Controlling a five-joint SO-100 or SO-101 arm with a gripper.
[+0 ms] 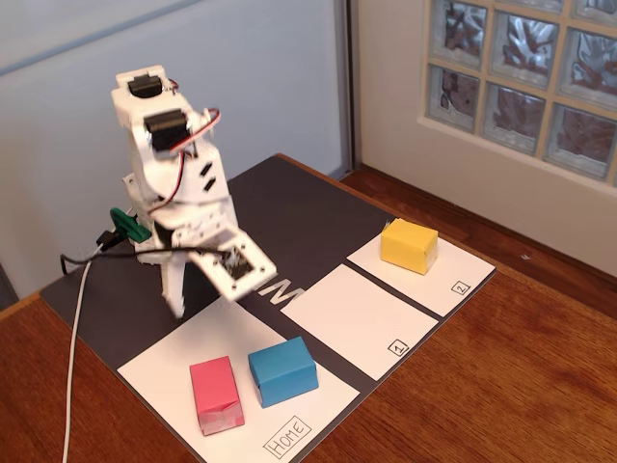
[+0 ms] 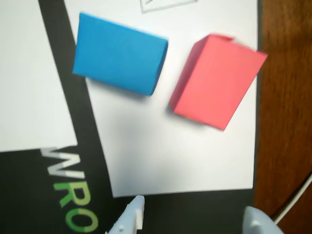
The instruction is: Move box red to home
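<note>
In the fixed view, nearest the camera, the red box (image 1: 216, 394) lies on the home panel (image 1: 174, 362) just beside the blue box (image 1: 282, 370), the two close but apart, the "HOME" label at the panel's corner below them. Behind them the claw (image 1: 207, 280) hangs empty above the panel's far edge; in the wrist view its fingertips (image 2: 132, 217) stand spread. Farthest, a yellow box (image 1: 409, 245) sits on panel 2 (image 1: 453, 280), on the dark mat (image 1: 501, 386).
</note>
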